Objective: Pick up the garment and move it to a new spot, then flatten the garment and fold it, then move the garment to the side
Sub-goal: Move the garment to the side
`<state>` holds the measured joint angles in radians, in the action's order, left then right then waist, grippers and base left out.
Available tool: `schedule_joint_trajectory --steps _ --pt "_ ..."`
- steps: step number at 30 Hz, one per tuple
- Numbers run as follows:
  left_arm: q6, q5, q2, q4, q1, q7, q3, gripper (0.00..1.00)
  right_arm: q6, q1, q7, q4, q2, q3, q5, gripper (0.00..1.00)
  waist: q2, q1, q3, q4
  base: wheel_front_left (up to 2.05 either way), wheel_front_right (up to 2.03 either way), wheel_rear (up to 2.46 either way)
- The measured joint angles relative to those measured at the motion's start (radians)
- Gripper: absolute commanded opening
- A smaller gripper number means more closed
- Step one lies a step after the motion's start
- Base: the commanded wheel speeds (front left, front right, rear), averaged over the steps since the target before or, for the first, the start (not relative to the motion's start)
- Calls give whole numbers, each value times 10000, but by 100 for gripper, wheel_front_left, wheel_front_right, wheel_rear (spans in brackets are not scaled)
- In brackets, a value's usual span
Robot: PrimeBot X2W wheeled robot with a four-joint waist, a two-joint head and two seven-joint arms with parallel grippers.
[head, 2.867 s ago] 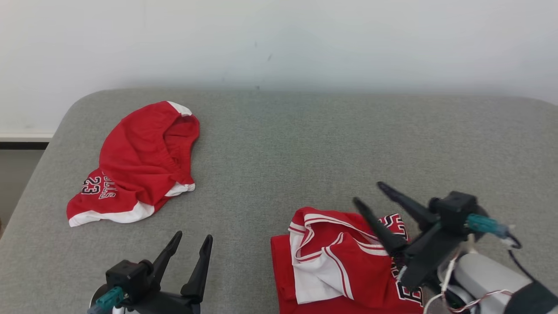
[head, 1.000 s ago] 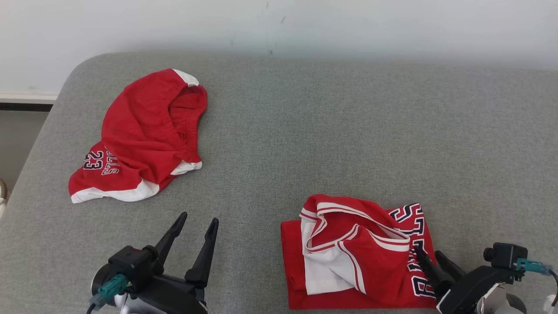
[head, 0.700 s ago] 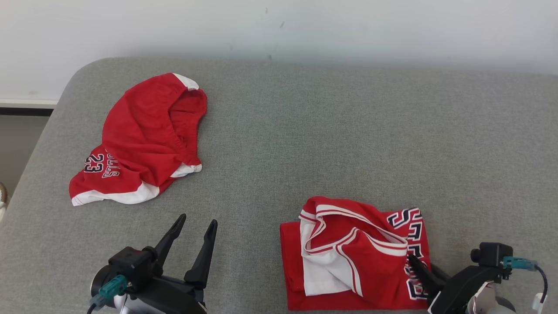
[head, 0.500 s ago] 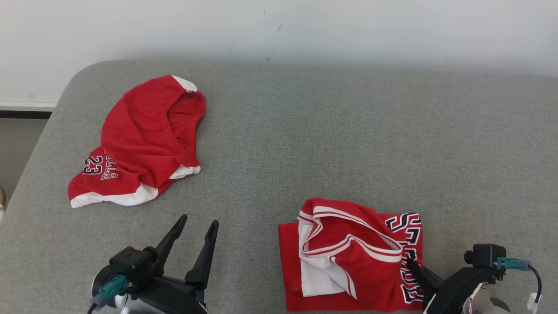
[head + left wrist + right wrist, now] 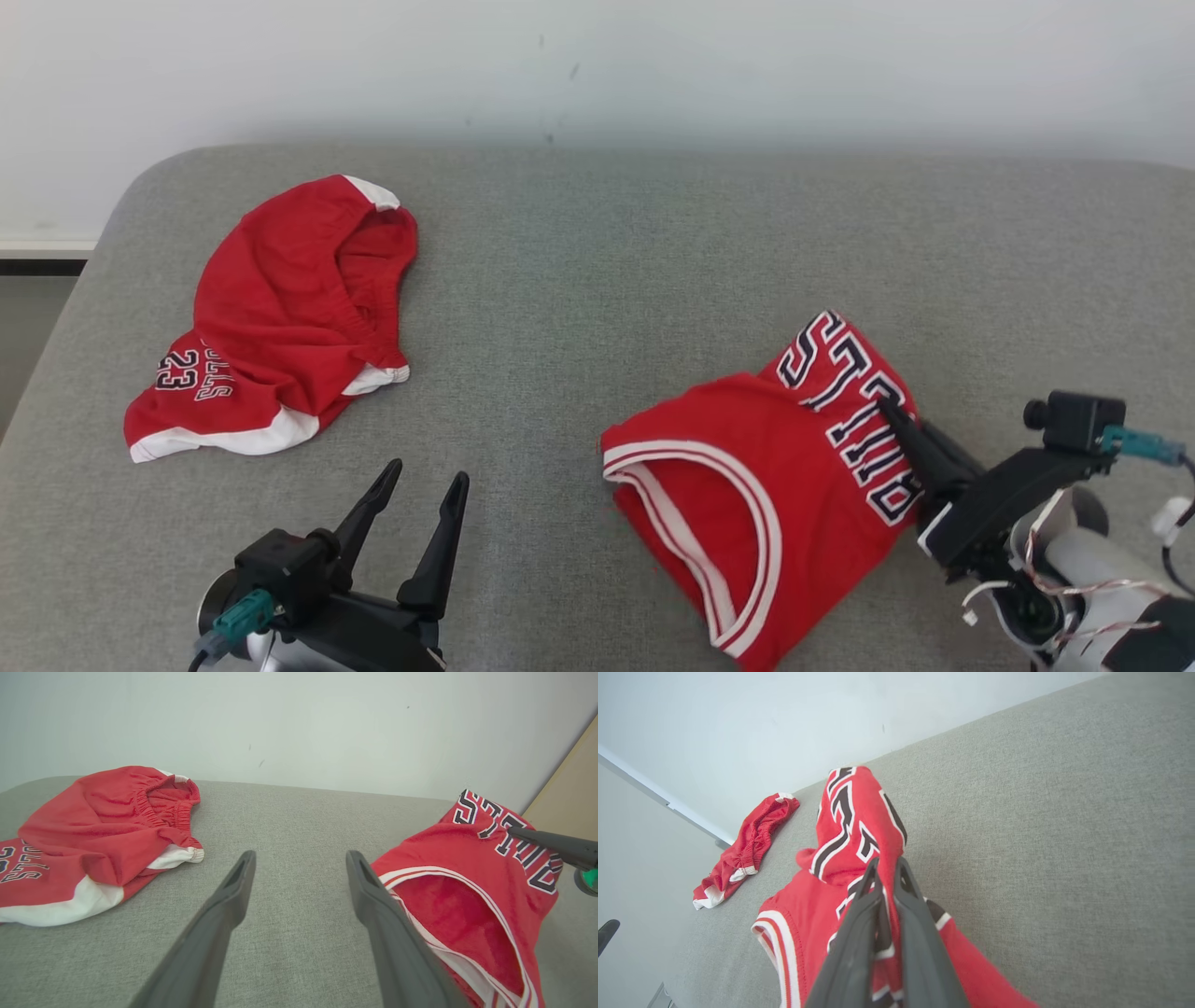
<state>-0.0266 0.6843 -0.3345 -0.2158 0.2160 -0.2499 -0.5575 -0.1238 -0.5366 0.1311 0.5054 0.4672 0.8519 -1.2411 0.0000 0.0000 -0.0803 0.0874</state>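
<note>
While the left gripper (image 5: pixel 427 471) sits low by the near edge of the grey woven padded surface (image 5: pixel 597 280), its two dark fingers spread with nothing between them, the right gripper (image 5: pixel 887 408) is pinching the red sleeveless basketball jersey (image 5: pixel 738 467), its fingers pressed together on the dark-and-white lettering. The jersey hangs over the near right part of the surface, its lettered end peaked above the fingers and its white-striped opening gaping. Its lowest tip runs off the bottom of the head view, and the folded lettering can't be read whole. Well apart, toward the far left corner, lie the crumpled red shorts (image 5: pixel 280 308), white-hemmed and marked 23. Beyond the far edge is the pale wall (image 5: pixel 653 65).
</note>
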Motion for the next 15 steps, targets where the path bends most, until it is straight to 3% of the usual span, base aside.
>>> schedule_joint_trajectory --steps 15 --pt "2 -42 -155 673 32 2 15 100 0 -2140 -169 -56 1227 -44 125 0 1 1 -879 -215 0 0 0"
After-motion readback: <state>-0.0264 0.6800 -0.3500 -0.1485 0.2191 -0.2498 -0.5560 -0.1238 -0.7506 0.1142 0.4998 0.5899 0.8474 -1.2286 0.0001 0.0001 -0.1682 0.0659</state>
